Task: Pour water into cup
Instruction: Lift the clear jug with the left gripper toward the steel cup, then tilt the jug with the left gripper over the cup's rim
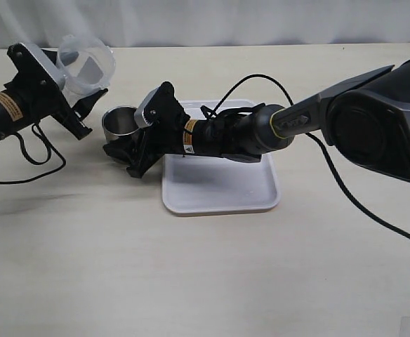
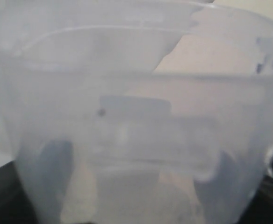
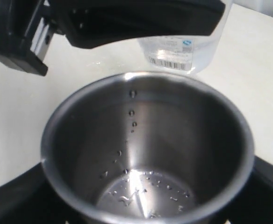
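The steel cup [image 1: 121, 121] stands on the table left of the tray. In the right wrist view the cup [image 3: 146, 144] shows only drops on its inner wall and bottom. My right gripper [image 1: 123, 140] is shut on the cup, and its dark fingers [image 3: 15, 200] press both sides. My left gripper [image 1: 78, 88] is shut on the transparent container [image 1: 86, 64], held tilted above and left of the cup. The container [image 2: 136, 116] fills the left wrist view, with fingers [image 2: 52, 172] behind its wall. No water level can be made out in it. Its labelled base [image 3: 174, 53] shows beyond the cup.
A white tray [image 1: 247, 200] lies under the right arm, right of the cup. Black cables [image 1: 36, 158] trail on the table by the left arm, and another [image 1: 359, 203] runs from the right arm. A white curtain runs along the table's far edge.
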Robot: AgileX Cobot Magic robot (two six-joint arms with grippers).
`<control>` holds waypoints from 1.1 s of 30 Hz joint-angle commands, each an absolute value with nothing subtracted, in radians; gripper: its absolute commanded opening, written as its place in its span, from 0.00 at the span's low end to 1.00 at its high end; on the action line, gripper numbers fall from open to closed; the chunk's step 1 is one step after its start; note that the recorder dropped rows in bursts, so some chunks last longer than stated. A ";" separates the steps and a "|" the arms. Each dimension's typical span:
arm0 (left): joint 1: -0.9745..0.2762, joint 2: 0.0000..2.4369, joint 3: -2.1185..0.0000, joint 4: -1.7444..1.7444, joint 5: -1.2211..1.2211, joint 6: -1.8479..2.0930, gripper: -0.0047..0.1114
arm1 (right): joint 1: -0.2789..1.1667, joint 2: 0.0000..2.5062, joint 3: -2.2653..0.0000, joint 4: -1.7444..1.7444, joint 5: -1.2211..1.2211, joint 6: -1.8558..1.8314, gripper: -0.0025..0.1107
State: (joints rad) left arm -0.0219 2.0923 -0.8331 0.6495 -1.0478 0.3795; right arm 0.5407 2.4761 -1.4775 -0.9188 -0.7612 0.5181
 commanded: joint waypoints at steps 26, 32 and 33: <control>-0.025 2.086 -0.844 0.677 -1.102 0.533 0.04 | 0.535 2.480 -1.473 -0.933 -0.712 0.520 0.06; -0.025 2.086 -0.844 0.675 -1.102 0.588 0.04 | 0.535 2.480 -1.473 -0.933 -0.712 0.520 0.06; -0.025 2.086 -0.844 0.673 -1.102 0.599 0.04 | 0.535 2.480 -1.473 -0.933 -0.712 0.520 0.06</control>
State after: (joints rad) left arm -0.0219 2.0923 -0.8331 0.6793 -1.0478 0.5632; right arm 0.5407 2.4761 -1.4775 -0.9188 -0.7612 0.5181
